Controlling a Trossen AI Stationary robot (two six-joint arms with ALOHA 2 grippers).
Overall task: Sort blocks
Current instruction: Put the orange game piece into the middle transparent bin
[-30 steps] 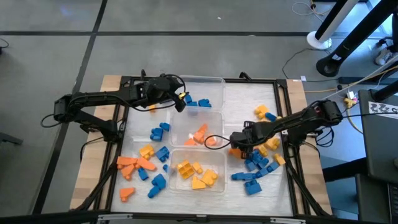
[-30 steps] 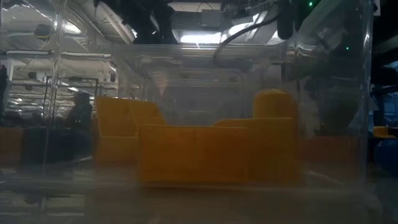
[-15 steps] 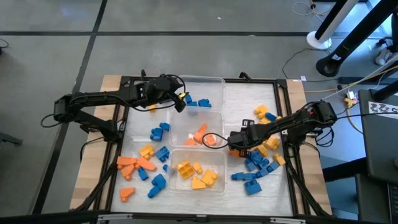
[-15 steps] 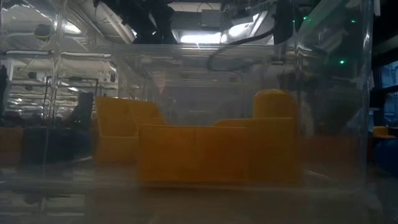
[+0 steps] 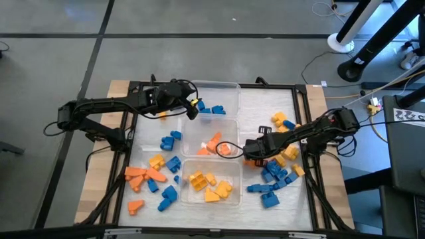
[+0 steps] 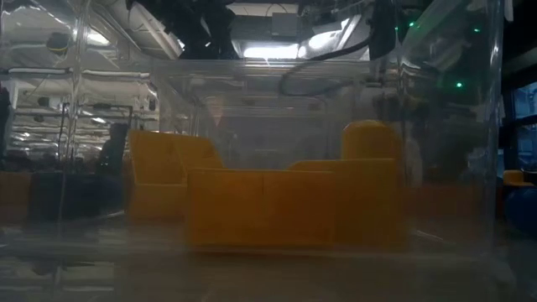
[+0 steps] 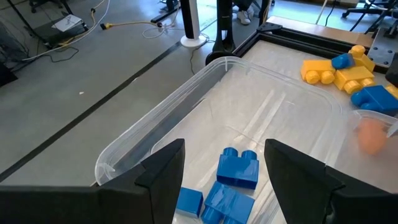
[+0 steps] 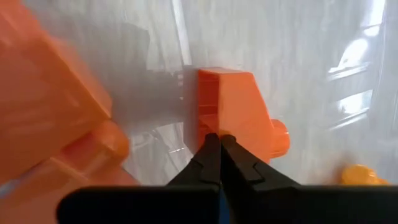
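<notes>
Blocks lie scattered — right gripper (image 5: 247,152) (fingers shut, empty) beside an orange block (image 8: 233,112), left gripper (image 5: 193,109) part open.

Framed table (image 5: 302,199), three clear tubs (image 5: 210,180), scattered blocks (image 5: 271,178)

I see right gripper (image 5: 244,151) shifted toward the middle tub (image 5: 230,127), fingers now closed together, empty, beside an orange block (image 8: 233,115)

Blocks (image 5: 273,174) and three clear tubs (image 5: 232,89) crowd the table centre.
</notes>
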